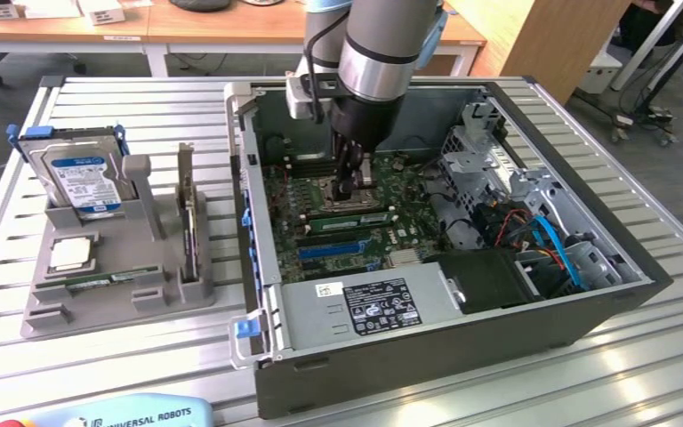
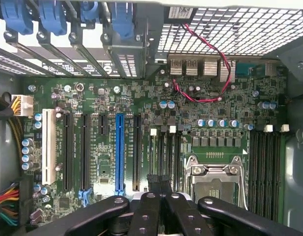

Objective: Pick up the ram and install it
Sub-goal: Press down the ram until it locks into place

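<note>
My gripper [image 1: 347, 194] reaches down into the open computer case [image 1: 579, 302] and hangs just above the motherboard [image 1: 317, 191], beside the CPU socket [image 2: 214, 173]. In the wrist view the gripper [image 2: 159, 181] is shut, with its black fingers [image 2: 150, 206] pressed together beside the CPU socket. I see nothing between them. Outside the case, one ram [image 1: 186, 209] stands on its long edge in the grey holder [image 1: 116, 307]. This green ram [image 1: 110, 281] stands near the holder's front.
The holder also carries a blue-labelled hard drive [image 1: 81, 173] and a small square CPU chip [image 1: 71, 253]. Inside the case are a power supply [image 1: 365, 307], blue and red cables [image 1: 555, 245] and a drive cage [image 1: 484, 156]. Expansion slots [image 2: 119, 152] lie beside the memory slots.
</note>
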Controlling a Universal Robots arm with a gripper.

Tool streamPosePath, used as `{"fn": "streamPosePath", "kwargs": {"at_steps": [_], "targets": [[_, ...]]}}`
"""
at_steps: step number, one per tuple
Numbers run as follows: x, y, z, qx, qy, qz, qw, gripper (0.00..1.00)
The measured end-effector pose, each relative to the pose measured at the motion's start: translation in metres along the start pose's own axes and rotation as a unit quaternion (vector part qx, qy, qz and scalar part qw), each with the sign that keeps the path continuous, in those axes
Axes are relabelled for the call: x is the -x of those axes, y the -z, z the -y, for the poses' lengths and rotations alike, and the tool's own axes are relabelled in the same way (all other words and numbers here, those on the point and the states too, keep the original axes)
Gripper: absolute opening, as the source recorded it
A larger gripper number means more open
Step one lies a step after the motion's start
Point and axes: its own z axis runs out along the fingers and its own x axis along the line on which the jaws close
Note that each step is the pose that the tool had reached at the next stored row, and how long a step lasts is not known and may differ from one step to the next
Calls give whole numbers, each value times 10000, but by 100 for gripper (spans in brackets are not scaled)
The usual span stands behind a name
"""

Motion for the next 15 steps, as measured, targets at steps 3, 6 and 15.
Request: {"fn": "streamPosePath", "kwargs": {"at_steps": [3, 6, 15], "targets": [[0, 1, 36, 0, 0, 1, 10000, 10], [1, 3, 88, -1, 0, 1, 10000, 10], [2, 11, 259, 0, 3, 1, 10000, 10]]}}
